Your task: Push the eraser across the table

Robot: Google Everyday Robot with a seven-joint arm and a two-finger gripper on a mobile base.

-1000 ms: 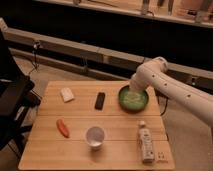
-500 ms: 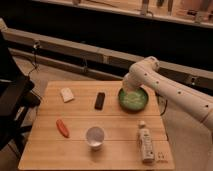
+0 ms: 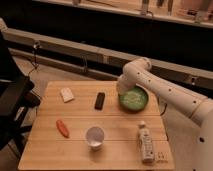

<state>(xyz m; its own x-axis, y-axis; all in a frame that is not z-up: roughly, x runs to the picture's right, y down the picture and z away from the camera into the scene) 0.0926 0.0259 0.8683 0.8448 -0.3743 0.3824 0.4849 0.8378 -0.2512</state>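
The eraser (image 3: 100, 100), a small flat black bar, lies on the light-wood table (image 3: 75, 145) near its far middle. My white arm reaches in from the right and bends down over the far side of the table. The gripper (image 3: 121, 90) hangs at the left rim of the green bowl (image 3: 134, 99), a short way right of the eraser and apart from it.
A pale block (image 3: 66, 94) lies at the far left. An orange carrot-like piece (image 3: 62, 128) lies at the left. A clear cup (image 3: 95, 137) stands front centre. A bottle (image 3: 145, 142) lies at the front right. A dark chair (image 3: 12, 100) stands left of the table.
The arm has swung left over the green bowl, bringing the gripper from the bowl's right side to its left rim, closer to the eraser. The objects have not moved.
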